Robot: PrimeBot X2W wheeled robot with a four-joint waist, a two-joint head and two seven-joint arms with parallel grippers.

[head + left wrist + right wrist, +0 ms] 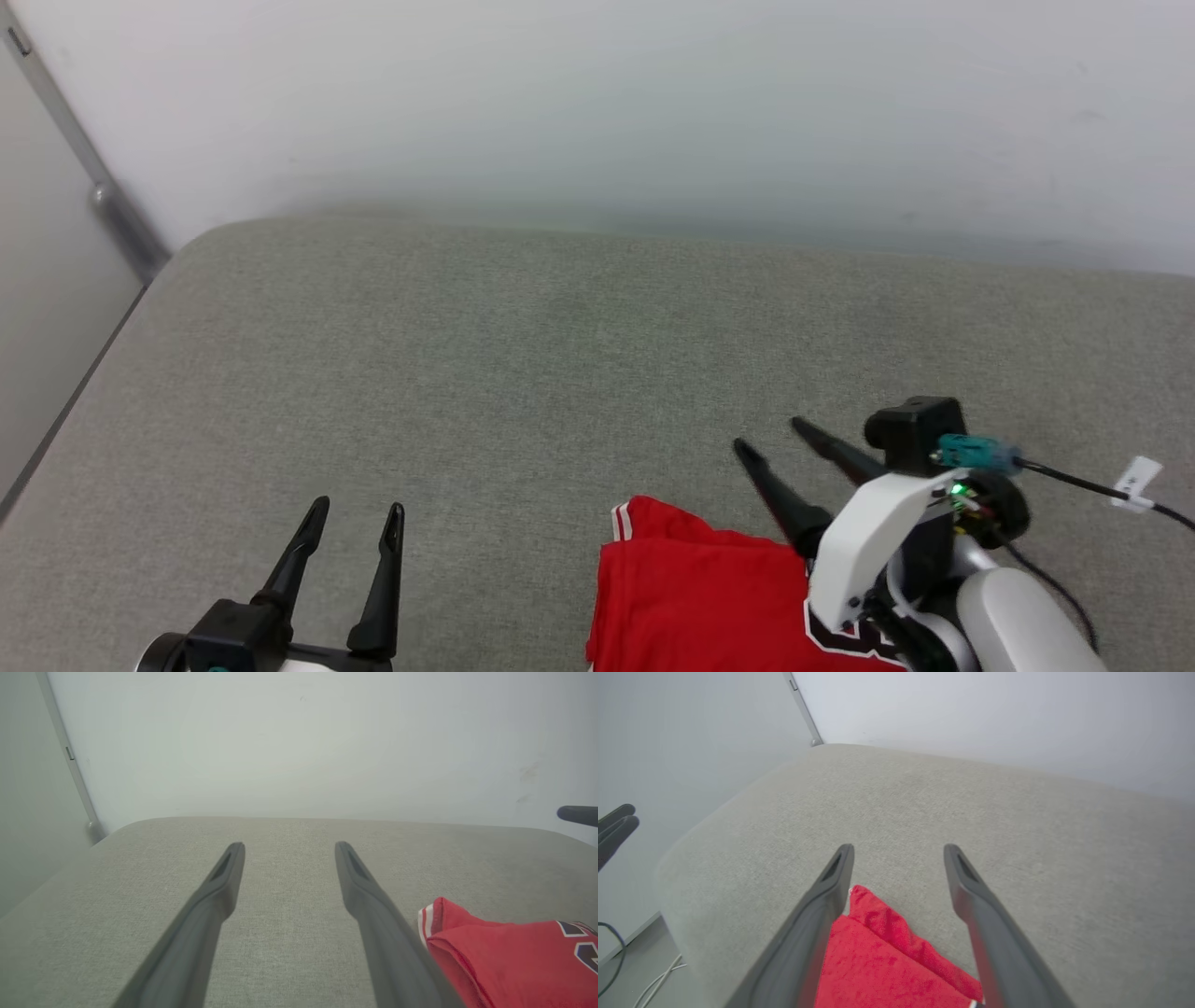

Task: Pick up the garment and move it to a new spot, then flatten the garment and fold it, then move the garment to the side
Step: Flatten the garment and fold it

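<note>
Folded red garment [695, 597] lies flat on grey cushion [467, 373]

**Head camera:** set high, facing forward and down on the grey cushion [523, 373], with the wall [653, 93] at the top. The left gripper [359, 509] stands lower left, the right gripper [770, 436] lower right, and the garment [691, 597] lies at the bottom edge.

**Left wrist camera:** well above the cushion, looking along its own fingers [219, 891] toward the wall. The garment lies at its lower right.

**Right wrist camera:** tilted down, angled toward the cushion's left corner, close over the garment.

**Overlap:** all three views share the garment's corner, the cushion top and the wall. The right wrist view also catches the left gripper at its left edge.
</note>
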